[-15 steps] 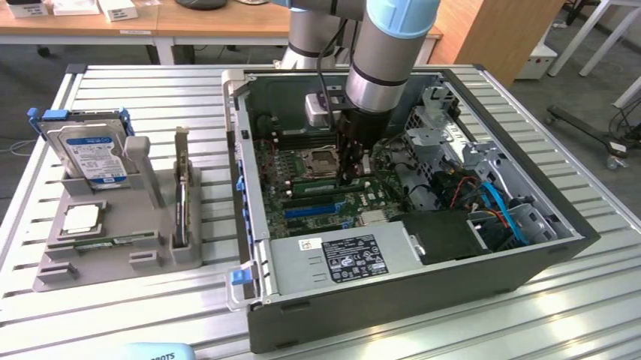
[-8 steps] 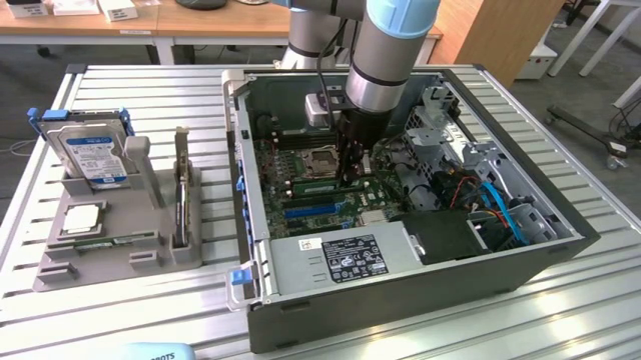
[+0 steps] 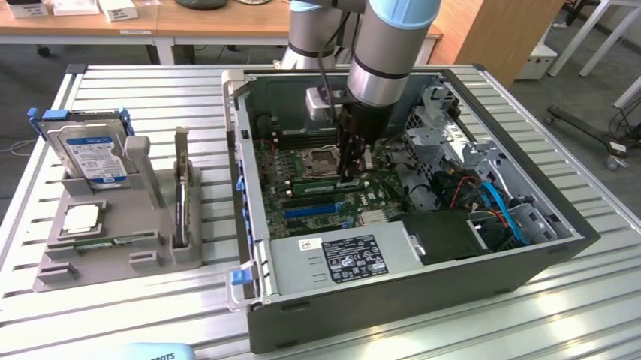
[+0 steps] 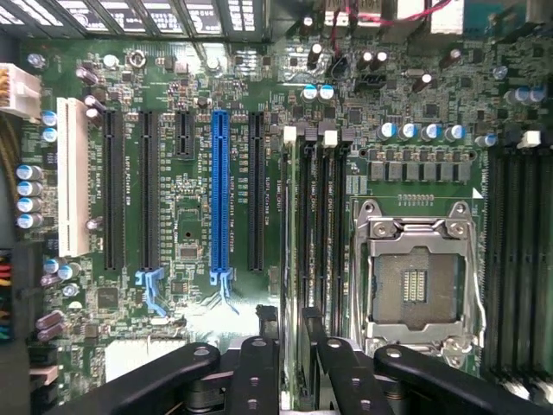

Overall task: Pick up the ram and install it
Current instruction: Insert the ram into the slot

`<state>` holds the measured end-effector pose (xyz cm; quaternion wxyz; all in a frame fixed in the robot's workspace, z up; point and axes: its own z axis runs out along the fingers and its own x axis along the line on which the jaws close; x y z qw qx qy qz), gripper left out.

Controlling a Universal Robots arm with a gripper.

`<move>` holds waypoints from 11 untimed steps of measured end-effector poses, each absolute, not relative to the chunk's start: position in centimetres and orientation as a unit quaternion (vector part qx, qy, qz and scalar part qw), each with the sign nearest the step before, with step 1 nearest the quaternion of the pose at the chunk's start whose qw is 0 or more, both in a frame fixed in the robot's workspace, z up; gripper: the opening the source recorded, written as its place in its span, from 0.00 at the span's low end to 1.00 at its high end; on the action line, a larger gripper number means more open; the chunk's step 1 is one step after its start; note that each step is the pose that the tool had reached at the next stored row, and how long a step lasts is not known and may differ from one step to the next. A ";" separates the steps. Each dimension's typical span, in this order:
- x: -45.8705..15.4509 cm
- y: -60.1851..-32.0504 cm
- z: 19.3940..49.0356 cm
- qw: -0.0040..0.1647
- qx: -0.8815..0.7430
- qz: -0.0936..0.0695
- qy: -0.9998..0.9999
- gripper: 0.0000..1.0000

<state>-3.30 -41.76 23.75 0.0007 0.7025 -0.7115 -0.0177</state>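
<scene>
Black hand (image 4: 296,347) is hanging half open, holding nothing, over the ram (image 3: 317,181) sitting in the motherboard (image 4: 389,104); installing is looking nearly done.

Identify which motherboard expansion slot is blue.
The long blue slot, flanked by black slots; another slot is white.

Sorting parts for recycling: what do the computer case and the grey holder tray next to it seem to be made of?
Computer case: likely sheet metal, dark grey matt coat, judging by thin folded edges and bare silvery inner panels. Holder tray: probably plastic, matt grey, with thick moulded-looking slots and posts.
</scene>
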 end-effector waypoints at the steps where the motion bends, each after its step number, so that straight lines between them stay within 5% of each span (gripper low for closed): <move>1: -3.3 -41.8 24.0 0.001 0.702 -0.018 -0.711 0.25; 11: -3.3 -41.8 26.9 0.001 0.702 -0.018 -0.711 0.25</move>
